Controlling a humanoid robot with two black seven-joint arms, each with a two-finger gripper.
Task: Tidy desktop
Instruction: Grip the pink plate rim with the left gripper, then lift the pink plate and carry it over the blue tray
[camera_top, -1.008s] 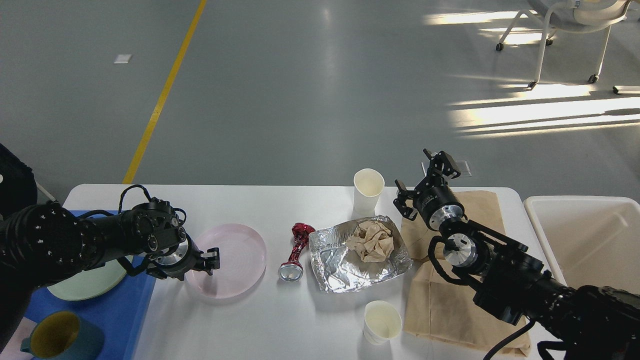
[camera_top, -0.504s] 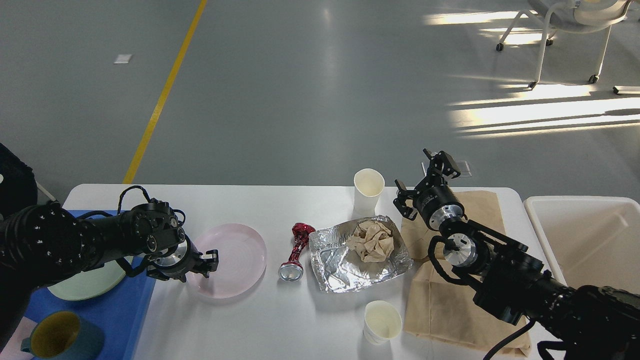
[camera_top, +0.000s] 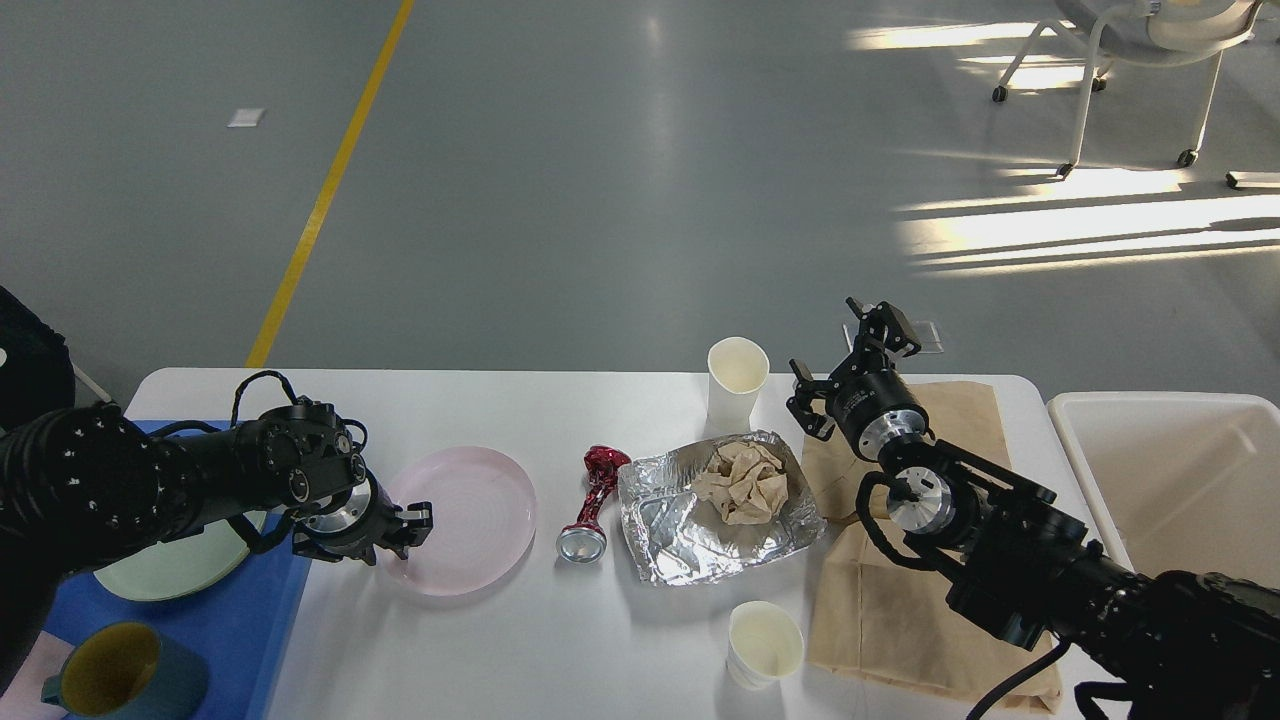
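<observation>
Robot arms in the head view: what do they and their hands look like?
Both arms are matte black with thick rounded segments. The left arm has rows of small pale dots on its bulky shell and a black cable looping above the wrist. The right arm shows two silver metal rings and a black cable beside them. The left hand and the right hand are black, angular and two-fingered.

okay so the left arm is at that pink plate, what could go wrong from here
The left gripper sits at the pink plate's near rim; a thin edge grip may slip or tip it. Dragging the plate sideways could knock the red, silver-ended object beside it. The green plate lies close behind, so a collision seems possible.
</observation>
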